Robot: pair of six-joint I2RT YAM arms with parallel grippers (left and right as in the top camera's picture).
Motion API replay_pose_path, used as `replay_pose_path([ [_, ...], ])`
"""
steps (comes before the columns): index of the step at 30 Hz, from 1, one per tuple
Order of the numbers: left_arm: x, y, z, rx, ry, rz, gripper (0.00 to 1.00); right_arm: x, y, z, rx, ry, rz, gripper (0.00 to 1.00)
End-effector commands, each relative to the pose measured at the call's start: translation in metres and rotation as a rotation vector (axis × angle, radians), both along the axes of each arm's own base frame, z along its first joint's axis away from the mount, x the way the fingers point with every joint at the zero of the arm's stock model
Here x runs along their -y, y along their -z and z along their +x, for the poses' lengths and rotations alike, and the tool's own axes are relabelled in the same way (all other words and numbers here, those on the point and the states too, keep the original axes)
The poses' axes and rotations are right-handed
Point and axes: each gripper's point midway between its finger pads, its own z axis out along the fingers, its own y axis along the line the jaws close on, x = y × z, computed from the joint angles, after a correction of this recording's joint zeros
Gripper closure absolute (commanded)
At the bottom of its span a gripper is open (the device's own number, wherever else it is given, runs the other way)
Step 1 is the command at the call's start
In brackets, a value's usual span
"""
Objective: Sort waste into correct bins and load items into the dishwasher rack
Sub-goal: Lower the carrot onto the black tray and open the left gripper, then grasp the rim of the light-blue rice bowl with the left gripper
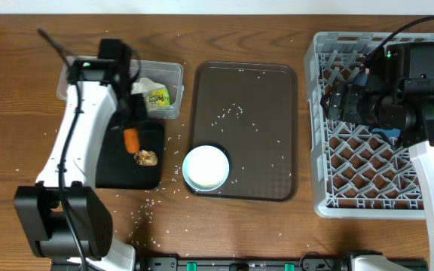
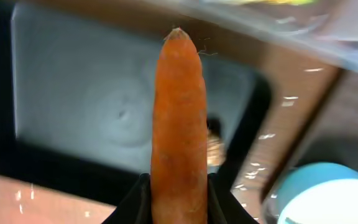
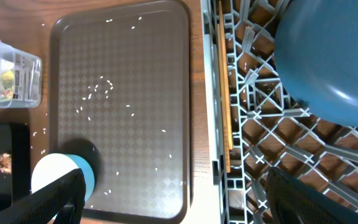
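L fingers point(image 2: 135, 202) pinch 1 carrot point(image 2: 179, 124) over black tub point(image 1: 119, 172), left of tray point(image 1: 262, 150); 1 lump point(image 1: 146, 157) inside. Clear tub point(image 1: 168, 68), also left: 1 tissue point(image 1: 145, 85), 1 wrapper point(image 1: 157, 98). 1 bowl point(image 1: 206, 167) on tray. R fingers point(image 3: 58, 199) wide open, empty, over rack point(image 1: 353, 173), right of tray; 1 plate point(image 3: 334, 56) inside.

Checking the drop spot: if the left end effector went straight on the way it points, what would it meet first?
Likely the black tub floor, touched first by the carrot it holds; depth is unclear.

Base of carrot point(image 2: 179, 124) cut off below, plate point(image 3: 334, 56) cropped at edge
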Motion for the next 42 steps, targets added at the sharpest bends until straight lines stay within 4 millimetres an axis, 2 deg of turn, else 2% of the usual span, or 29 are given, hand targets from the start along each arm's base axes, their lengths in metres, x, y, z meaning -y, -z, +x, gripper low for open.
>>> replay_pose_path([
  [1,-0.022,0.018,-0.021,-0.061,-0.198,-0.006,0.89,0.003,-0.001,-0.001,-0.005,0.020,0.010,0.14],
  [4,-0.035,0.034,-0.039,-0.109,-0.375,-0.026,0.89,0.003,-0.001,-0.001,-0.004,0.020,0.010,0.14],
  [6,-0.038,0.043,-0.041,-0.107,-0.461,-0.074,0.89,0.003,-0.001,-0.001,-0.004,0.020,0.010,0.14],
  [13,-0.049,0.071,-0.019,0.019,-0.723,-0.168,0.88,0.003,-0.001,-0.001,-0.004,0.020,0.010,0.14],
  [14,-0.050,0.072,-0.016,0.032,-0.741,-0.171,0.76,0.003,-0.001,-0.001,-0.005,0.020,0.010,0.14],
  [15,-0.051,0.072,-0.013,0.047,-0.746,-0.174,0.52,0.003,-0.001,-0.001,-0.005,0.020,0.010,0.14],
  [16,-0.051,0.072,-0.010,0.058,-0.744,-0.175,0.23,0.003,-0.001,-0.001,-0.006,0.020,0.010,0.14],
  [17,-0.051,0.071,-0.009,0.064,-0.743,-0.177,0.20,0.003,-0.001,-0.001,-0.008,0.020,0.009,0.14],
  [21,-0.048,0.069,-0.011,0.057,-0.716,-0.192,0.20,0.003,-0.001,-0.001,-0.008,0.020,0.009,0.14],
  [24,-0.040,0.058,-0.010,0.070,-0.652,-0.238,0.22,0.003,-0.001,-0.001,-0.007,0.020,0.010,0.14],
  [26,-0.031,0.043,-0.008,0.101,-0.592,-0.286,0.28,0.003,-0.001,-0.001,-0.005,0.020,0.010,0.14],
  [31,0.002,-0.001,-0.003,0.229,-0.344,-0.353,0.34,0.003,-0.003,0.002,0.011,0.020,0.012,0.13],
  [35,0.046,-0.030,-0.009,0.318,-0.010,-0.332,0.36,0.003,-0.004,0.005,0.022,0.020,0.012,0.14],
  [38,0.089,-0.036,-0.024,0.310,0.257,-0.322,0.36,0.003,-0.005,0.006,0.024,0.026,0.016,0.14],
  [42,0.131,-0.021,-0.046,0.226,0.443,-0.286,0.36,0.009,-0.006,0.009,0.017,0.134,0.069,0.14],
])
